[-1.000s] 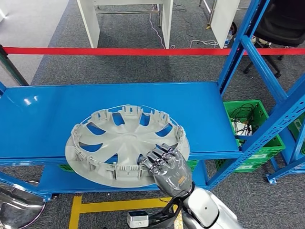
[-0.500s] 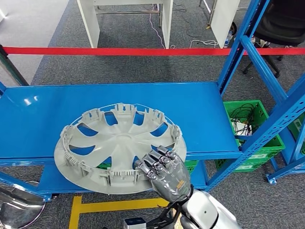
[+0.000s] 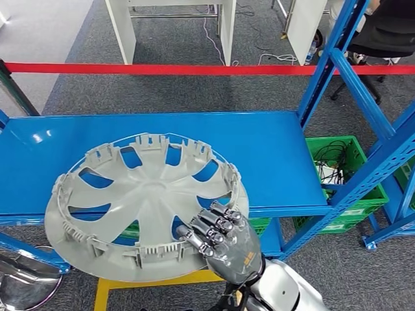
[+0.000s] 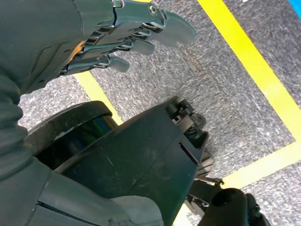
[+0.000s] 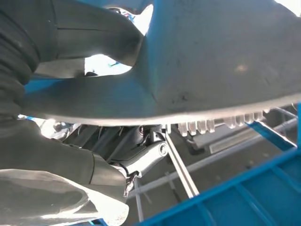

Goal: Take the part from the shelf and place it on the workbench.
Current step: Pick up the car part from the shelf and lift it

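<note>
In the head view I see my right hand (image 3: 226, 243) gripping the near right rim of the wheel cover (image 3: 146, 204), with the fingers (image 3: 210, 227) curled over the rim onto its ribbed inner face. The wheel cover is a grey plastic disc with spokes and cut-out openings, lying inner side up and tilted. Its far part lies over the blue shelf board (image 3: 274, 155), and its near part overhangs the front edge of that board, above the yellow floor line (image 3: 161, 280). I cannot tell whether the far rim touches the board.

In the right wrist view the wheel cover (image 5: 220, 56) is seen from close by, with the thick grey thumb (image 5: 96, 33) pressed against one face and the darker fingers (image 5: 142, 157) on the opposite face, so the rim is clamped between them.

In the left wrist view my left hand (image 4: 117, 35) hangs above grey carpet (image 4: 220, 84) crossed by yellow lines (image 4: 248, 61). Its fingers are extended, slightly apart, and hold nothing.

Beyond the shelf board a red tape (image 3: 146, 68) runs across the scene. To the right, a blue upright (image 3: 325, 61) rises, and a green crate (image 3: 342, 181) with cables stands on the floor beside it.
</note>
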Available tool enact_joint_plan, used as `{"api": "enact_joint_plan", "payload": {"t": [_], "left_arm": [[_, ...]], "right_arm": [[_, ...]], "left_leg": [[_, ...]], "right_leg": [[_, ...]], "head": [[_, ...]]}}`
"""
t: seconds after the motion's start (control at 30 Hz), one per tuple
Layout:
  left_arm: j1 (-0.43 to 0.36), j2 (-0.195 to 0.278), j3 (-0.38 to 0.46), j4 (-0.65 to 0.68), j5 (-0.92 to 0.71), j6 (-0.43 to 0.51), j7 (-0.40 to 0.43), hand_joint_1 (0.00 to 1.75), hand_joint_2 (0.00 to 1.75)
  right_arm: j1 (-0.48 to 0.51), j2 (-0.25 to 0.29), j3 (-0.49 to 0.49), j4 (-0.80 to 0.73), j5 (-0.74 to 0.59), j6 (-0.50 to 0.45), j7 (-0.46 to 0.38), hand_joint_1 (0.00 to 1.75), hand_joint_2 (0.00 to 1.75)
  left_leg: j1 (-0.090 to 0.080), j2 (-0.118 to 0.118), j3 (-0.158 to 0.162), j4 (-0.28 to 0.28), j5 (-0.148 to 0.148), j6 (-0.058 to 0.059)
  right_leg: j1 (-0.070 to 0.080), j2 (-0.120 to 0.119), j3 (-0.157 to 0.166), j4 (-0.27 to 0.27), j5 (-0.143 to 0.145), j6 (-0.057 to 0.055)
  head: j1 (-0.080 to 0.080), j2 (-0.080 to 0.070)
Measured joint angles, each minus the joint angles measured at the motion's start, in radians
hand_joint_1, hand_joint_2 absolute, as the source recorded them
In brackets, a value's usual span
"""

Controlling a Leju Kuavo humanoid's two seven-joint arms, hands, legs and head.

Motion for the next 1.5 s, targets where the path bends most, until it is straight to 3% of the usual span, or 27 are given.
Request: {"api": "enact_joint_plan", "payload": {"t": [0.07, 0.1, 0.17, 0.2, 0.23, 0.27, 0.3, 0.37, 0.4, 0.53, 0.6, 0.7, 0.73, 0.77, 0.8, 0.9, 0.97, 1.03, 1.1, 1.2, 1.23, 1.27, 1.3, 1.37, 1.43, 1.5], "left_arm": [[0.000, 0.000, -0.001, 0.000, -0.004, 0.004, 0.002, 0.00, 1.75], [-0.001, -0.001, -0.002, 0.000, -0.005, 0.006, 0.004, 0.00, 1.75], [-0.002, -0.002, -0.004, 0.000, -0.006, 0.006, 0.006, 0.00, 1.75], [-0.002, -0.002, -0.005, 0.000, -0.007, 0.006, 0.007, 0.00, 1.75], [-0.002, -0.002, -0.007, 0.000, -0.007, 0.006, 0.009, 0.00, 1.75], [-0.002, -0.002, -0.009, 0.000, -0.007, 0.006, 0.010, 0.00, 1.75], [-0.003, -0.002, -0.010, 0.000, -0.007, 0.006, 0.010, 0.00, 1.75], [-0.004, -0.002, -0.013, 0.000, -0.009, 0.006, 0.012, 0.00, 1.75], [-0.005, -0.001, -0.014, 0.000, -0.009, 0.006, 0.013, 0.00, 1.75], [-0.005, 0.001, -0.017, 0.000, -0.010, 0.006, 0.014, 0.00, 1.75], [-0.005, 0.003, -0.018, 0.000, -0.010, 0.006, 0.015, 0.00, 1.75], [-0.006, 0.004, -0.018, 0.000, -0.010, 0.005, 0.017, 0.00, 1.75], [-0.005, 0.004, -0.018, 0.000, -0.010, 0.005, 0.017, 0.00, 1.75], [-0.005, 0.004, -0.019, 0.000, -0.010, 0.005, 0.017, 0.00, 1.75], [-0.005, 0.005, -0.019, 0.000, -0.010, 0.005, 0.018, 0.00, 1.75], [-0.006, 0.006, -0.019, 0.000, -0.010, 0.005, 0.019, 0.00, 1.75], [-0.006, 0.006, -0.019, 0.000, -0.010, 0.005, 0.019, 0.00, 1.75], [-0.005, 0.007, -0.019, 0.000, -0.010, 0.004, 0.020, 0.00, 1.75], [-0.004, 0.007, -0.019, 0.000, -0.010, 0.000, 0.021, 0.00, 1.75], [-0.005, 0.007, -0.019, 0.000, -0.012, -0.005, 0.024, 0.00, 1.75], [-0.005, 0.007, -0.019, 0.000, -0.012, -0.006, 0.025, 0.00, 1.75], [-0.005, 0.007, -0.019, 0.000, -0.013, -0.006, 0.025, 0.00, 1.75], [-0.005, 0.007, -0.019, 0.000, -0.013, -0.005, 0.025, 0.00, 1.75], [-0.005, 0.007, -0.020, 0.000, -0.015, -0.004, 0.027, 0.00, 1.75], [-0.006, 0.007, -0.021, 0.000, -0.017, 0.000, 0.028, 0.00, 1.75], [-0.006, 0.008, -0.023, 0.000, -0.021, 0.005, 0.030, 0.00, 1.75]], "right_arm": [[-0.002, 0.006, -0.006, -0.019, -0.008, 0.000, -0.021, 1.75, 1.75], [-0.003, 0.008, -0.010, -0.027, -0.012, 0.000, -0.032, 1.75, 1.75], [-0.004, 0.014, -0.022, -0.035, -0.023, 0.000, -0.061, 1.75, 1.75], [-0.003, 0.017, -0.030, -0.037, -0.029, 0.000, -0.079, 1.75, 1.75], [0.000, 0.022, -0.039, -0.038, -0.037, 0.001, -0.098, 1.75, 1.75], [0.002, 0.028, -0.049, -0.039, -0.045, 0.001, -0.119, 1.75, 1.75], [0.005, 0.034, -0.059, -0.040, -0.054, 0.001, -0.141, 1.75, 1.75], [0.009, 0.049, -0.081, -0.041, -0.071, 0.001, -0.187, 1.75, 1.75], [0.011, 0.056, -0.092, -0.041, -0.077, 0.001, -0.206, 1.75, 1.75], [0.025, 0.081, -0.120, -0.044, -0.099, 0.001, -0.254, 1.75, 1.75], [0.035, 0.106, -0.148, -0.044, -0.124, 0.001, -0.317, 1.75, 1.75], [0.049, 0.140, -0.189, -0.043, -0.148, 0.002, -0.388, 1.75, 1.75], [0.054, 0.146, -0.196, -0.043, -0.151, 0.002, -0.395, 1.75, 1.75], [0.059, 0.151, -0.202, -0.043, -0.152, 0.002, -0.398, 1.75, 1.75], [0.063, 0.156, -0.207, -0.043, -0.154, 0.002, -0.400, 1.75, 1.75], [0.070, 0.167, -0.218, -0.044, -0.165, 0.002, -0.416, 1.75, 1.75], [0.074, 0.176, -0.229, -0.043, -0.180, 0.002, -0.443, 1.75, 1.75], [0.079, 0.190, -0.250, -0.043, -0.200, 0.002, -0.489, 1.75, 1.75], [0.084, 0.207, -0.274, -0.043, -0.217, 0.002, -0.532, 1.75, 1.75], [0.092, 0.217, -0.293, -0.043, -0.227, 0.002, -0.552, 1.75, 1.75], [0.096, 0.219, -0.298, -0.043, -0.228, 0.002, -0.553, 1.75, 1.75], [0.100, 0.220, -0.302, -0.043, -0.229, 0.002, -0.554, 1.75, 1.75], [0.102, 0.221, -0.306, -0.042, -0.230, 0.002, -0.555, 1.75, 1.75], [0.103, 0.225, -0.312, -0.042, -0.231, 0.002, -0.556, 1.75, 1.75], [0.103, 0.230, -0.315, -0.042, -0.232, 0.002, -0.557, 1.75, 1.75], [0.104, 0.234, -0.317, -0.043, -0.232, 0.002, -0.558, 1.75, 1.75]], "left_leg": [[0.005, -0.003, 0.006, -0.017, 0.012, 0.011], [0.008, -0.006, 0.009, -0.024, 0.017, 0.015], [0.006, -0.011, 0.009, -0.025, 0.019, 0.019], [0.005, -0.014, 0.009, -0.024, 0.018, 0.019], [0.004, -0.018, 0.009, -0.023, 0.018, 0.019], [0.004, -0.022, 0.009, -0.021, 0.017, 0.018], [0.004, -0.026, 0.009, -0.018, 0.015, 0.016], [0.005, -0.034, 0.006, -0.008, 0.009, 0.006], [0.005, -0.037, 0.001, -0.001, 0.007, 0.000], [0.005, -0.041, -0.019, 0.016, 0.007, -0.021], [0.008, -0.033, -0.036, 0.064, -0.038, -0.033], [0.013, -0.026, -0.095, 0.243, -0.145, -0.046], [0.014, -0.026, -0.103, 0.281, -0.157, -0.047], [0.014, -0.026, -0.095, 0.284, -0.150, -0.047], [0.015, -0.026, -0.068, 0.246, -0.125, -0.045], [0.011, -0.026, 0.049, 0.043, -0.049, -0.032], [0.005, -0.026, 0.071, -0.010, -0.044, -0.025], [0.006, -0.026, 0.061, -0.016, -0.033, -0.016], [0.008, -0.022, 0.045, -0.022, -0.015, 0.000], [0.005, -0.019, 0.009, -0.022, 0.014, 0.013], [0.003, -0.019, -0.004, -0.021, 0.022, 0.015], [0.000, -0.019, -0.016, -0.019, 0.030, 0.015], [-0.002, -0.019, -0.027, -0.017, 0.038, 0.015], [-0.004, -0.020, -0.045, -0.012, 0.051, 0.011], [-0.006, -0.021, -0.058, -0.005, 0.062, 0.002], [-0.007, -0.021, -0.066, -0.001, 0.077, -0.008]], "right_leg": [[-0.001, 0.023, -0.011, 0.021, -0.022, 0.004], [-0.001, 0.041, -0.030, 0.059, -0.047, 0.003], [-0.001, 0.071, -0.097, 0.191, -0.108, 0.000], [-0.001, 0.075, -0.131, 0.253, -0.123, 0.000], [-0.001, 0.077, -0.155, 0.286, -0.117, -0.001], [-0.001, 0.077, -0.161, 0.280, -0.091, -0.001], [-0.001, 0.077, -0.150, 0.236, -0.048, -0.001], [-0.001, 0.081, -0.102, 0.116, 0.023, -0.002], [-0.001, 0.084, -0.085, 0.077, 0.039, -0.004], [0.002, 0.088, -0.084, 0.054, 0.040, -0.023], [0.000, 0.082, -0.091, 0.051, 0.047, -0.038], [0.003, 0.071, -0.104, 0.051, 0.057, -0.051], [0.004, 0.067, -0.109, 0.051, 0.061, -0.053], [0.005, 0.064, -0.113, 0.052, 0.064, -0.053], [0.006, 0.063, -0.116, 0.052, 0.068, -0.053], [0.008, 0.062, -0.123, 0.051, 0.081, -0.043], [0.009, 0.061, -0.129, 0.050, 0.093, -0.031], [0.008, 0.060, -0.136, 0.050, 0.101, -0.019], [0.007, 0.066, -0.158, 0.082, 0.062, -0.011], [0.008, 0.075, -0.214, 0.257, -0.065, -0.008], [0.009, 0.076, -0.224, 0.309, -0.083, -0.008], [0.009, 0.076, -0.219, 0.331, -0.079, -0.009], [0.010, 0.076, -0.195, 0.313, -0.055, -0.011], [0.013, 0.077, -0.102, 0.185, -0.003, -0.020], [0.017, 0.080, -0.015, 0.054, 0.004, -0.027], [0.020, 0.081, 0.008, 0.011, -0.005, -0.030]], "head": [[0.001, 0.000], [0.004, 0.000], [0.008, 0.000], [0.010, 0.000], [0.010, 0.000], [0.010, 0.000], [0.010, 0.000], [0.010, 0.000], [0.011, 0.000], [0.008, 0.000], [0.004, 0.000], [-0.002, 0.000], [-0.002, 0.000], [-0.002, 0.000], [-0.002, 0.000], [-0.001, 0.000], [-0.001, 0.000], [-0.001, 0.000], [0.001, 0.000], [0.006, 0.000], [0.007, 0.000], [0.007, 0.000], [0.007, 0.000], [0.007, 0.000], [0.007, 0.000], [0.006, 0.000]]}}
